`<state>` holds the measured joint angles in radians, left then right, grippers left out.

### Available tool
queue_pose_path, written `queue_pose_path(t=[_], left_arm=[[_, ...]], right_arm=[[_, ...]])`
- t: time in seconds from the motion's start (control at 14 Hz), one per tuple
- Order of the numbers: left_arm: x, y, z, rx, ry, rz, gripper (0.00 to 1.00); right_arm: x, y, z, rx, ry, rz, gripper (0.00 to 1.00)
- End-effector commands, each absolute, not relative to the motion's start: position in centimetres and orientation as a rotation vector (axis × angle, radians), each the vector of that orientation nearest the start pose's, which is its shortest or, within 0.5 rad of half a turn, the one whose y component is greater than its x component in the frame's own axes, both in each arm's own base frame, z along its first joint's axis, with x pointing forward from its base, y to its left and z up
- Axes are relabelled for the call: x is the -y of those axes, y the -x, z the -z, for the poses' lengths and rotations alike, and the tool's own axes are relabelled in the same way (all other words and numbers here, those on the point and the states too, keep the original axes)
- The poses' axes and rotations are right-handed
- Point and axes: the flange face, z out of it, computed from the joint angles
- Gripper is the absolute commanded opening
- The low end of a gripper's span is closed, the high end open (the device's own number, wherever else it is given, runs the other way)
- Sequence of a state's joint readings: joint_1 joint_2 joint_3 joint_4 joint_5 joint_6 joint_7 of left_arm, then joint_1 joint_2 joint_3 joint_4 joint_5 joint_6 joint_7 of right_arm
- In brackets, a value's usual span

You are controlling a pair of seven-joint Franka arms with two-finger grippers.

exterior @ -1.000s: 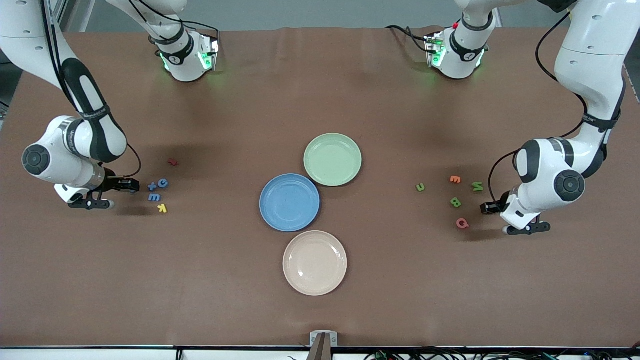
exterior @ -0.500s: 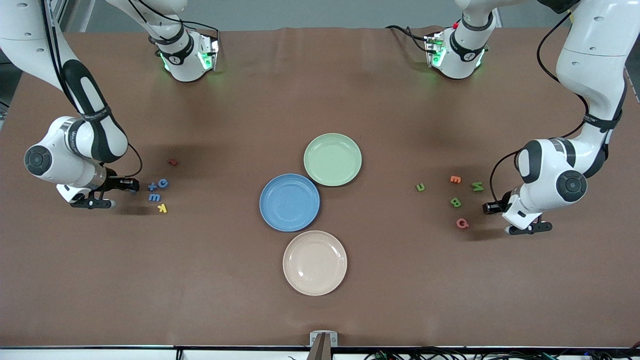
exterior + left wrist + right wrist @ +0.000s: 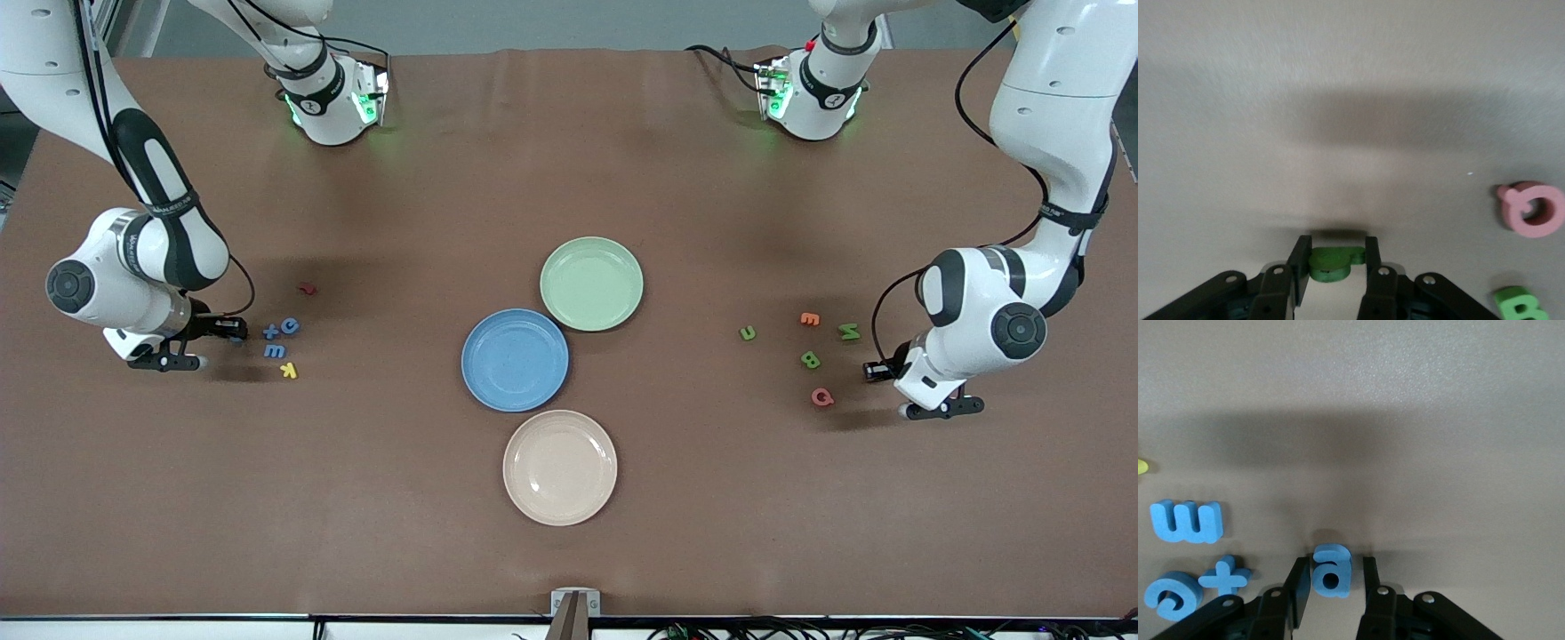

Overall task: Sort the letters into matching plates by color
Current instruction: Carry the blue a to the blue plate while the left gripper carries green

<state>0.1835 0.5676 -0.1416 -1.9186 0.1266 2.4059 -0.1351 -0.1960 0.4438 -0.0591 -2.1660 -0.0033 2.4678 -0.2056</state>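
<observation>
Wrist views: left gripper (image 3: 1333, 261) pinches a green letter (image 3: 1331, 263) near the pink Q (image 3: 1531, 209); right gripper (image 3: 1333, 580) straddles a blue letter (image 3: 1330, 570), contact unclear.

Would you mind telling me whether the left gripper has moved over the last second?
Yes, slightly. The left gripper has drifted toward the left arm's end of the table, away from the pink Q, which lies where it was. It holds a green letter.

Bare tabletop (image 3: 400, 222) runs between each letter cluster and the plates. The blue plate (image 3: 515, 360), green plate (image 3: 591, 284) and beige plate (image 3: 559, 467) sit edge to edge mid-table. A pink letter (image 3: 1533, 209) and green B (image 3: 1517, 303) lie beside the left gripper (image 3: 1334, 263).
</observation>
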Motion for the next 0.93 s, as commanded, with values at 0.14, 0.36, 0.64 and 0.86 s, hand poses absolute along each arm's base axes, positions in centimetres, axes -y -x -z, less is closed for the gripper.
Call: queue_pose_path(t=[0.14, 0.36, 0.64, 0.86], left_arm=[[0.7, -62.0, -26.9, 0.062, 3.114, -0.110, 0.01], [5.8, -61.3, -29.5, 0.112, 3.117, -0.161, 0.01], [13.5, -60.0, -30.2, 0.208, 3.137, -0.169, 0.01], [20.3, -58.0, -30.1, 0.286, 3.116, -0.176, 0.01]], right_arm=[[14.0, -52.8, -17.4, -0.090, 3.113, -0.195, 0.16], [13.7, -53.0, -17.7, -0.081, 3.111, -0.204, 0.08], [12.6, -55.7, -24.3, -0.032, 3.101, -0.232, 0.08], [10.2, -58.4, -29.2, -0.058, 3.095, -0.293, 0.08]])
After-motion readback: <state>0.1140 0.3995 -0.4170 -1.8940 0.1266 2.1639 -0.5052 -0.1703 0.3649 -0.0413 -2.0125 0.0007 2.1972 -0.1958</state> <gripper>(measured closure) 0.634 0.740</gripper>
